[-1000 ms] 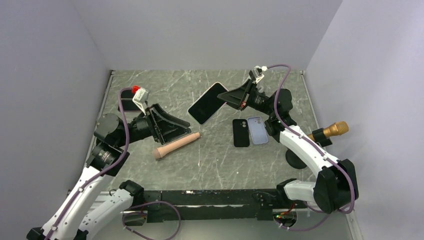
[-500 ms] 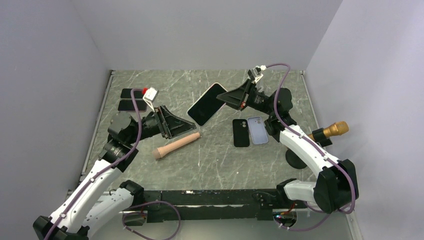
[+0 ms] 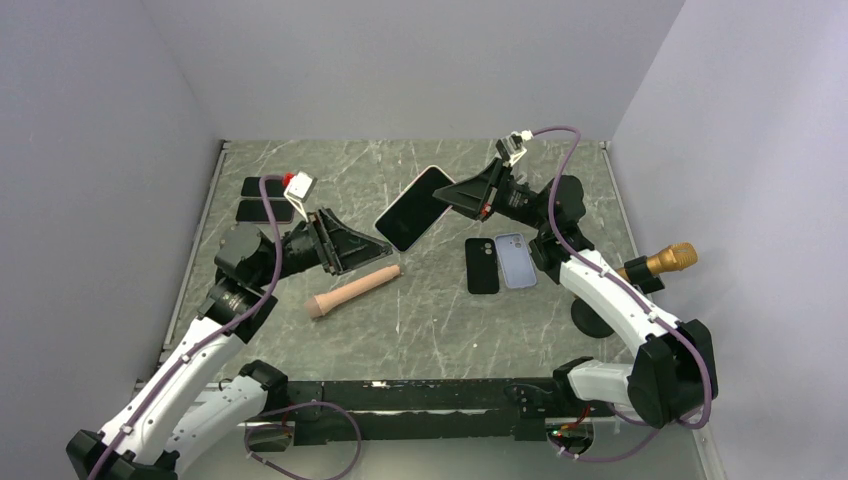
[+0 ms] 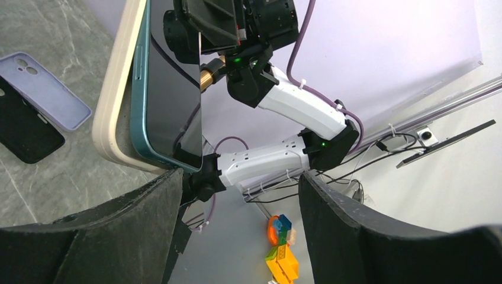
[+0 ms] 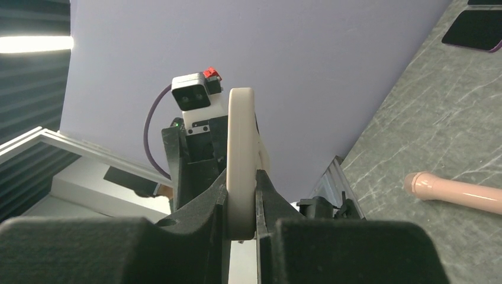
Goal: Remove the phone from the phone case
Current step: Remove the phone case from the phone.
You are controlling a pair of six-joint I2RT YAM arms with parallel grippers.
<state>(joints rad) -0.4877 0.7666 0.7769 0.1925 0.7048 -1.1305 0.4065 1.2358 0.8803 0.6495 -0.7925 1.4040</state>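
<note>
My right arm holds the load up off the table [image 3: 440, 320], over its middle. My right gripper [image 3: 457, 194] is clamped tight on the far-right end of the phone [image 3: 412, 207], cream case [image 4: 112, 106] and all. The phone rests on nothing, with its screen toward the overhead camera. Its long axis runs on a slant from my right gripper down and to the left, toward my other arm.

That slant is what the next move turns on. My left gripper [image 3: 372, 250] hangs just beside the free lower-left end, jaws spread wide and holding nothing. It is the only hand placed to work that end.

From my left wrist camera, the free corner lies ahead and to the left of the gap. It is close by my left finger [image 4: 106, 236] rather than centred between the two. I judge I must shift toward that side and set my jaws across the short width before closing. Otherwise I would likely catch only the rim of the case.
</note>
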